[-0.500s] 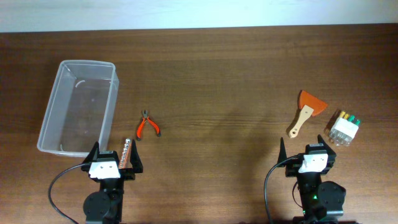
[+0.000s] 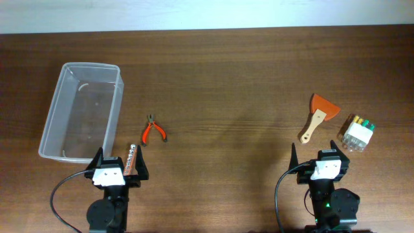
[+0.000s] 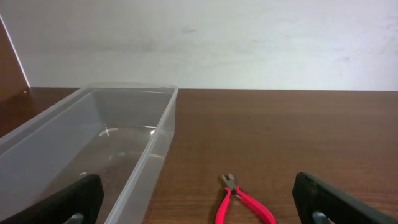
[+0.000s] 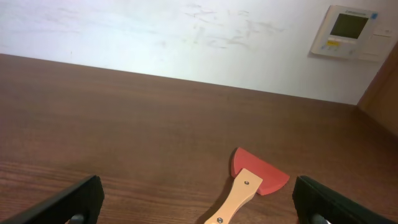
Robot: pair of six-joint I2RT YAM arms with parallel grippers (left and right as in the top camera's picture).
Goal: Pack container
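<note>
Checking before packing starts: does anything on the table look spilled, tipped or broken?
Nothing stands out. The container stands upright and empty; the red pliers, the scraper and the small clear box lie apart on the table, intact as far as visible.

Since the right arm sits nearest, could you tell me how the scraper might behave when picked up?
With its wooden handle, the scraper probably stays stiff. Lying flat, it seems unlikely to roll. Its wide blade may tilt it if held by the handle end.

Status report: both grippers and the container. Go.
Left gripper open, empty. Right gripper open, empty. Container empty, on the left side. Pliers, scraper and small clear box on the table outside it; nothing blocking.
</note>
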